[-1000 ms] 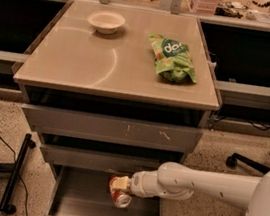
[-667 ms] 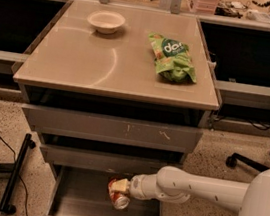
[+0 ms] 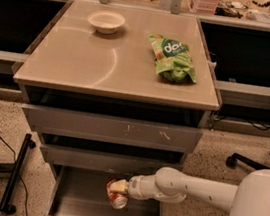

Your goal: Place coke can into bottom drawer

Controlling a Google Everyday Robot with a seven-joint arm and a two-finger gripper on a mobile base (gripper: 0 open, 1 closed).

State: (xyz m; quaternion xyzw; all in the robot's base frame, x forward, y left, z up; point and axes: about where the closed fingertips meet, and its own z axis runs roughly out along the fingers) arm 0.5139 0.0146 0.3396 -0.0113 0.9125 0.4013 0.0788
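Observation:
The coke can point(image 3: 116, 196), red-orange with a silver end, is tilted inside the open bottom drawer point(image 3: 78, 200), at the middle of its grey floor. My gripper point(image 3: 119, 188) reaches in from the right on a white arm and is shut on the can's upper part. I cannot tell whether the can touches the drawer floor or hangs just above it.
A green snack bag point(image 3: 173, 59) and a white bowl point(image 3: 106, 21) lie on the cabinet top point(image 3: 81, 61). Two upper drawers point(image 3: 112, 127) sit above the arm, slightly pulled out. A black stand point(image 3: 14, 173) stands at the left and a chair base point(image 3: 248, 160) at the right.
The arm and the can have shifted slightly left and down inside the drawer. The grip on the can is unchanged.

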